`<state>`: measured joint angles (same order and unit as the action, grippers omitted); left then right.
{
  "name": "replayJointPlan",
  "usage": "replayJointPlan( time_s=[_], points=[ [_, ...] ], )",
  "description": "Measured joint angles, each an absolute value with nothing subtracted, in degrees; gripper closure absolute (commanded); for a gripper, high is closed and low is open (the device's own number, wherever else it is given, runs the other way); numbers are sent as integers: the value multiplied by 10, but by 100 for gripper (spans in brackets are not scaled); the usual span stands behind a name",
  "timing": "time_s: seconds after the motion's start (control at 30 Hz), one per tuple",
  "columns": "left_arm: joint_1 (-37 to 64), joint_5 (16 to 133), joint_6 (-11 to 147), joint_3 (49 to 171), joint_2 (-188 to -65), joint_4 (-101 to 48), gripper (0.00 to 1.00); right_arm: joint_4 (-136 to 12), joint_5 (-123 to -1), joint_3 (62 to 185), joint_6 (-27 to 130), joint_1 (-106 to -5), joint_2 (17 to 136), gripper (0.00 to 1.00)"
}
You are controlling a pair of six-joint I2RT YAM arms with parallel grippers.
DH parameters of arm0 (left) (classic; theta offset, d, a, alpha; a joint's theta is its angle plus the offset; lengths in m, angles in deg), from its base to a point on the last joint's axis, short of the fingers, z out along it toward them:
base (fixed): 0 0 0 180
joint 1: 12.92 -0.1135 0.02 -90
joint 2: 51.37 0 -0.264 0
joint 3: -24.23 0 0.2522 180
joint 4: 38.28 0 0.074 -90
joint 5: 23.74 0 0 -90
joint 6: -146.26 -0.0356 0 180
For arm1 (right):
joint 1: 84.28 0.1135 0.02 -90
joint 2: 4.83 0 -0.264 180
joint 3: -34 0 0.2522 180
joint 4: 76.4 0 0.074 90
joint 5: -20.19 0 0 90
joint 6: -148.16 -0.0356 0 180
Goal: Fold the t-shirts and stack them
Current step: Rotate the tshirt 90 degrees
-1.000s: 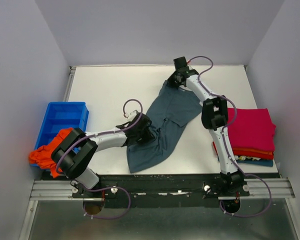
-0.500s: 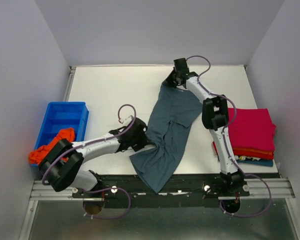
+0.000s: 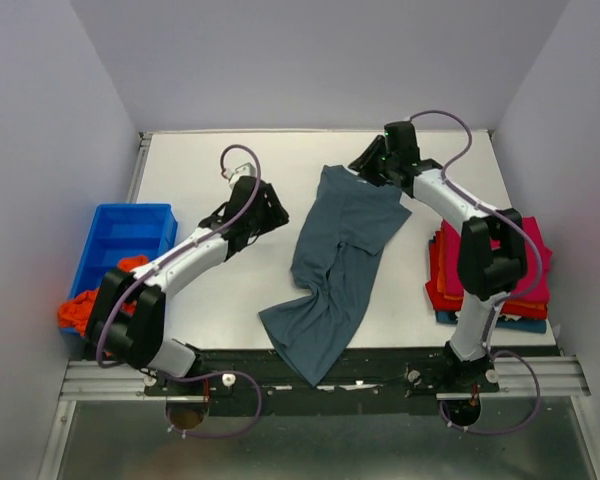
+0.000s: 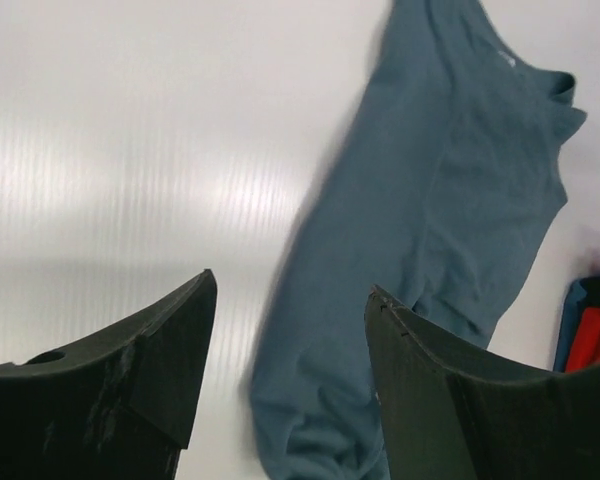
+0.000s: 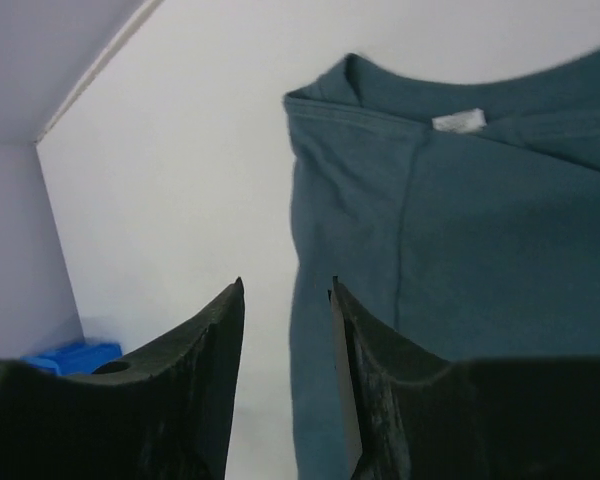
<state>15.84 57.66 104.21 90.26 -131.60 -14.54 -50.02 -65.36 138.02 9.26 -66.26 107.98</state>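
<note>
I see the left arm stretched diagonally from its base towards the middle of the white bench. The left fingers are spread wide and empty, near the grey-blue t-shirt but apart from it. The right arm reaches to the far side, its elbow above the stack of folded t-shirts. The right fingers are parted just over the collar, pinching nothing. The shirt lies rumpled lengthwise at the bench's centre, collar far, hem near. At the left, a blue bin holds an orange t-shirt spilling over its near end.
</note>
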Motion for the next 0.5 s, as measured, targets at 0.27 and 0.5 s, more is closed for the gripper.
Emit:
replayJointPlan(
  time_s=[0.27,0.5],
  points=[
    [122,668,983,1081,-1533,-215,31,-476,-699,1184,96,-707,968,51],
    [118,748,968,1181,-1666,-215,40,-441,-715,1116,108,-750,957,52]
  ],
)
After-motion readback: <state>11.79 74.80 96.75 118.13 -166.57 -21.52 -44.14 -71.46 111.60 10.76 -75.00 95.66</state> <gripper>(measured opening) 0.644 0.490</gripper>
